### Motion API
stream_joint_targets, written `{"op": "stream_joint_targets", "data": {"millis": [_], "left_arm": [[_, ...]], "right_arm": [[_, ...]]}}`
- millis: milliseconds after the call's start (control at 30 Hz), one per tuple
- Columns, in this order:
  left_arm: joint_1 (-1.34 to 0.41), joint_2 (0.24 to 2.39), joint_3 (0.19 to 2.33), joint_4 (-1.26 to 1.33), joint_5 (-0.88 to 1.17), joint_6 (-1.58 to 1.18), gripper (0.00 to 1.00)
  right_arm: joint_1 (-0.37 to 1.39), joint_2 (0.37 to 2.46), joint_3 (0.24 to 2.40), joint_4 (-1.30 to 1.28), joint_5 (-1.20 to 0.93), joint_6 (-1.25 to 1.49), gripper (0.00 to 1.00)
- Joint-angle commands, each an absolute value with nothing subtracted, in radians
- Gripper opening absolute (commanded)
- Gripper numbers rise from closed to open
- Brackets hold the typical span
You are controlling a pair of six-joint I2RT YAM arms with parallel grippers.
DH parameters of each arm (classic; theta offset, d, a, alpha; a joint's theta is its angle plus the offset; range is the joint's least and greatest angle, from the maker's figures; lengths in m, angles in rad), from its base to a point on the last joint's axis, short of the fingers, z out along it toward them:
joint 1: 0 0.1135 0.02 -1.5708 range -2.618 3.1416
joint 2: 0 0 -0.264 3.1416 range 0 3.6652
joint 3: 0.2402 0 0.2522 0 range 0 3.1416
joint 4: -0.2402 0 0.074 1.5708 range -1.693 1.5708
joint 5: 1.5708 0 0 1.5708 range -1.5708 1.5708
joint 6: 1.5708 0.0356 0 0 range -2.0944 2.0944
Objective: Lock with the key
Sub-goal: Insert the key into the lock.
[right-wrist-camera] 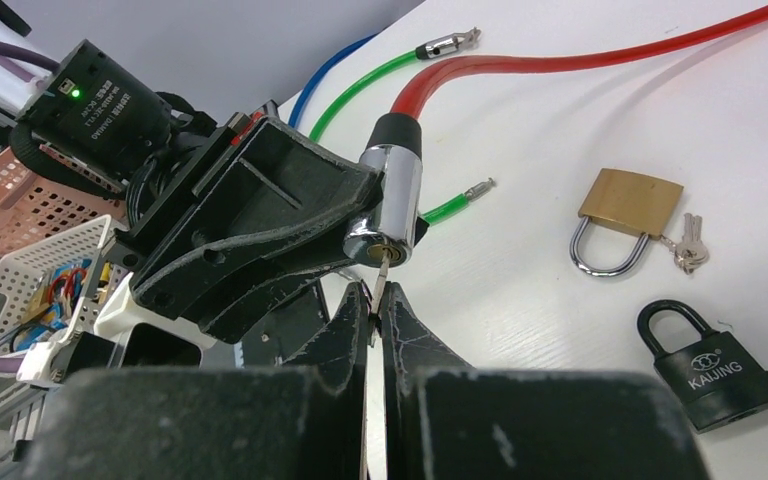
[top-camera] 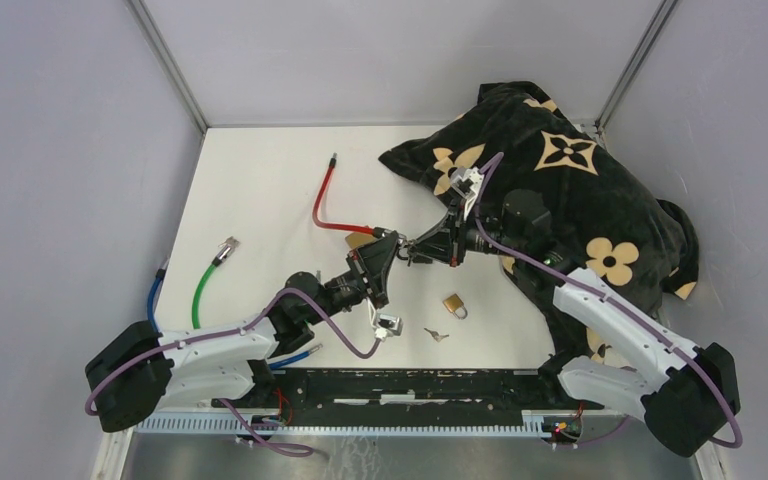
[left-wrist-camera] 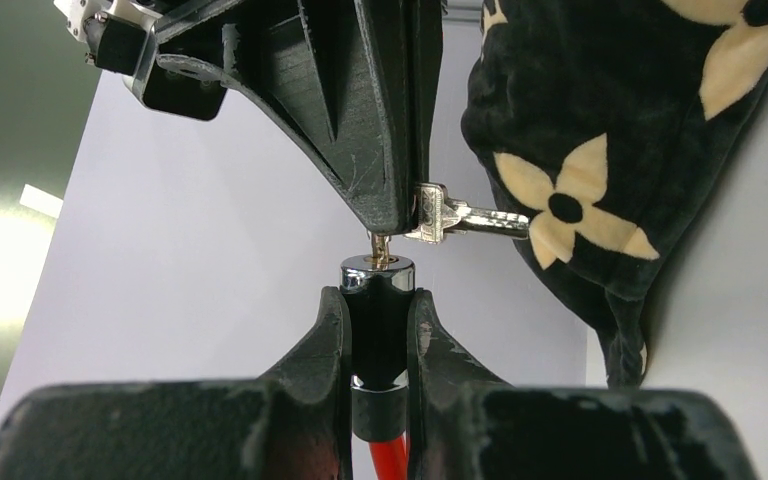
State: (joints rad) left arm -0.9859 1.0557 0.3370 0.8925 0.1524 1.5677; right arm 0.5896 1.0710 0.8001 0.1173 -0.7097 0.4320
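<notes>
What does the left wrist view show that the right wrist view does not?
Only left wrist: a second key sticking out sideways, and the flowered black fabric. Only right wrist: a brass padlock and a black padlock. Both: the left gripper holding the chrome lock cylinder, the right gripper pinching the key in it.

Left pincer (left-wrist-camera: 378,310): both fingers clamped on the chrome body of the lock cylinder (left-wrist-camera: 377,275), chrome cap facing up. Red cable (left-wrist-camera: 385,455) leaves the collar downward between the fingers. Right pincer (left-wrist-camera: 384,212) comes in from above, its tip pinching a key (left-wrist-camera: 381,248) whose blade enters the cap. Spare key (left-wrist-camera: 465,217) sticks out sideways to the right. Black cloth (left-wrist-camera: 640,120) with cream flowers at right, on the white table (left-wrist-camera: 210,280).
</notes>
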Motion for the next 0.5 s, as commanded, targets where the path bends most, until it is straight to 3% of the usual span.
{"op": "stream_joint_targets", "data": {"millis": [0,267,467], "left_arm": [[-1.048,1.072,0.399,0.892,0.407,1.597,0.02],[-1.048,1.076,0.411,0.853,0.468,1.584,0.02],[-1.048,1.065,0.412,0.825,0.459,1.597,0.02]], "right_arm": [[0.637,1.110,0.882,0.260,-0.651,0.427,0.00],[0.673,1.182,0.931,0.303,-0.749,0.351,0.00],[0.675,1.164,0.942,0.210,-0.687,0.264,0.00]]}}
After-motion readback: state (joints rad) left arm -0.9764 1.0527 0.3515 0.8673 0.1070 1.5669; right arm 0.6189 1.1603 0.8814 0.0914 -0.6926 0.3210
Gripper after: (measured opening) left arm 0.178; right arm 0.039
